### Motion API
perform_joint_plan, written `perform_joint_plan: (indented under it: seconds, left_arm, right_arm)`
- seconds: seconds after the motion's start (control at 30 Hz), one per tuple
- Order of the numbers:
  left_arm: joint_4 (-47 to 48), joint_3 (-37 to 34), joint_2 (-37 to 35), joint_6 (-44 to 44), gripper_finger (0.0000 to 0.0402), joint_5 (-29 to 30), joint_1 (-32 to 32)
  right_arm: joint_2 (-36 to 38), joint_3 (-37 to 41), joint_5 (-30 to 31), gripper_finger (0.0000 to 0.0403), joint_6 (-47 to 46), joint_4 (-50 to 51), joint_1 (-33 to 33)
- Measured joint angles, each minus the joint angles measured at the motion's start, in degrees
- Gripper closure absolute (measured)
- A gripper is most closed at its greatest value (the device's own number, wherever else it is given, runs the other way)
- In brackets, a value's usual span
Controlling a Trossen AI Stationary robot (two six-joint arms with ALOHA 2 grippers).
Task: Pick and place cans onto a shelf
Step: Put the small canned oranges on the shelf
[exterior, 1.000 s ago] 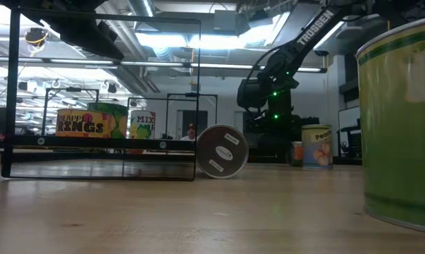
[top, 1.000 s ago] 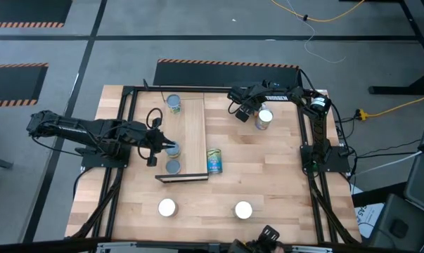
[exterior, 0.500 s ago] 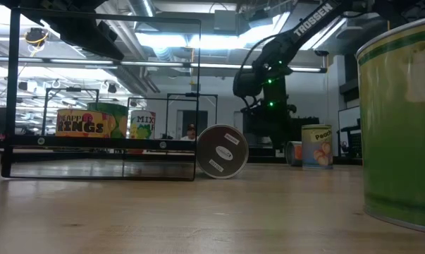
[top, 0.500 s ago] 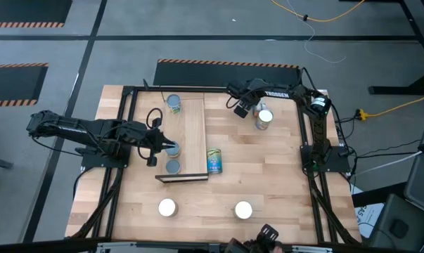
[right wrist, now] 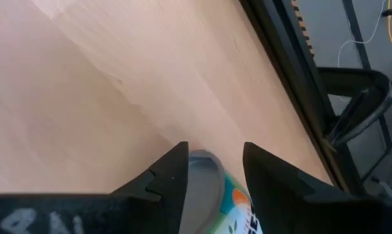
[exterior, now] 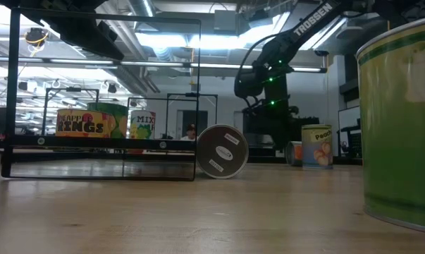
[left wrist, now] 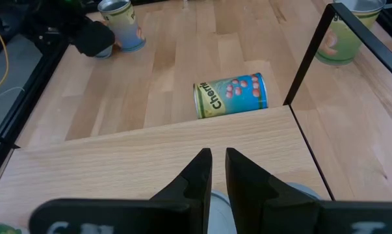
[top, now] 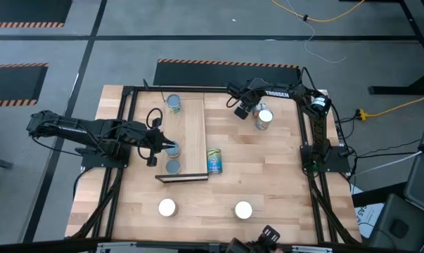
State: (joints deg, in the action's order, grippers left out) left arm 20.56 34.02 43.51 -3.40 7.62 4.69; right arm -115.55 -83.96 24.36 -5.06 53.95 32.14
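Three cans are seen on the shelf (top: 193,133): one at the far end (top: 174,102), two at the near end. The left gripper (top: 167,149) sits over the middle can (top: 172,149), fingers nearly closed above its top; a grip cannot be told. The right gripper (top: 252,112) is held partly open beside a can (top: 264,118) on the far right of the table (top: 268,169). A blue-labelled can (top: 214,161) lies just right of the shelf.

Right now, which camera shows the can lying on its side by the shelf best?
The left wrist view: the tipped can shows its whole blue-and-yellow label with red fruit, lying on the tabletop beyond the shelf. The high view shows it small; the low view shows only its round end; the right wrist view misses it.
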Motion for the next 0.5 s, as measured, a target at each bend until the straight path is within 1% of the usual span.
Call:
perform_joint_plan:
  seconds: [0.5]
  left_arm:
    - [0.00,0.00,0.00,-0.04,0.0363,0.00,0.00]
  right_arm:
    - [0.00,0.02,0.00,0.0253,-0.49,4.19,0.02]
